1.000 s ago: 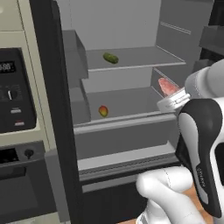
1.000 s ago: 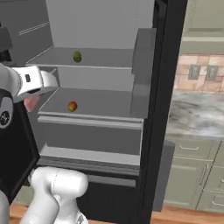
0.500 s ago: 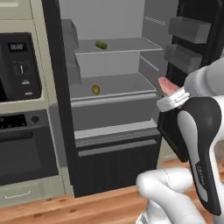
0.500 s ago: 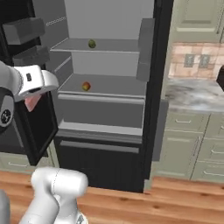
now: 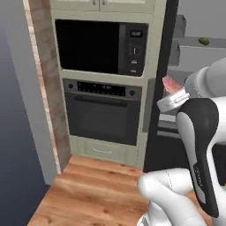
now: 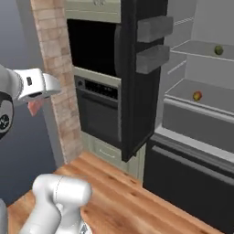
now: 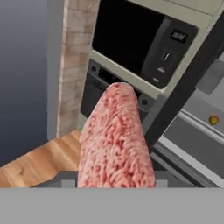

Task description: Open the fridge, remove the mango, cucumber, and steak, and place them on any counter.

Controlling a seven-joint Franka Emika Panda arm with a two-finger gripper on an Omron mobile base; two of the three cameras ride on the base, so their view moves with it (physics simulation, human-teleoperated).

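Before oven point(image 5: 103, 112), hand point(image 5: 171, 96) raised, clasping steak point(image 7: 116, 140); fridge point(image 6: 196, 119) open.

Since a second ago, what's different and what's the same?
The base turned left, so the view swung from the open fridge toward the oven and microwave; the things themselves did not move. The end effector still holds the steak. The cucumber and mango stay on their fridge shelves.
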